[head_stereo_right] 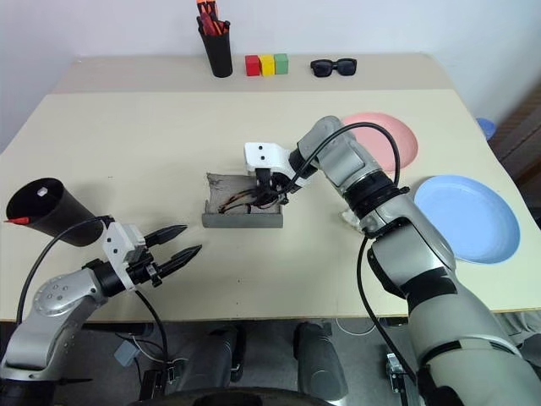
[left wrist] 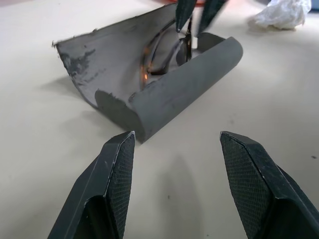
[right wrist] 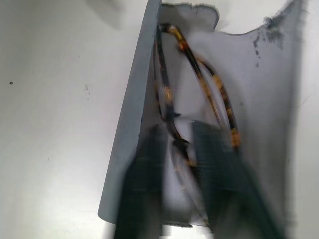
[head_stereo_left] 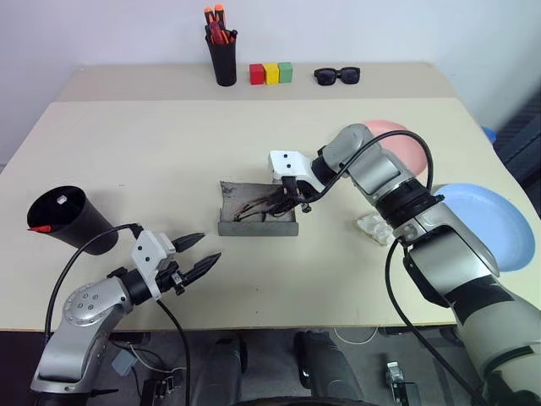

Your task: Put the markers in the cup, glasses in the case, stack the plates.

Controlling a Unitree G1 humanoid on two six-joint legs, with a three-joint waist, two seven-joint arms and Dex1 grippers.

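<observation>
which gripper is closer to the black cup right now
Left. The left gripper hovers over the table just beside the cup, which lies on its side. The right gripper is farther off, at the open grey case mid-table.

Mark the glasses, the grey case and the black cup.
glasses (left wrist: 167, 52): left wrist view, on the frame lying inside the case.
grey case (head_stereo_left: 258, 227): left eye view, on its front wall.
black cup (head_stereo_right: 63, 218): right eye view, on its side wall.
</observation>
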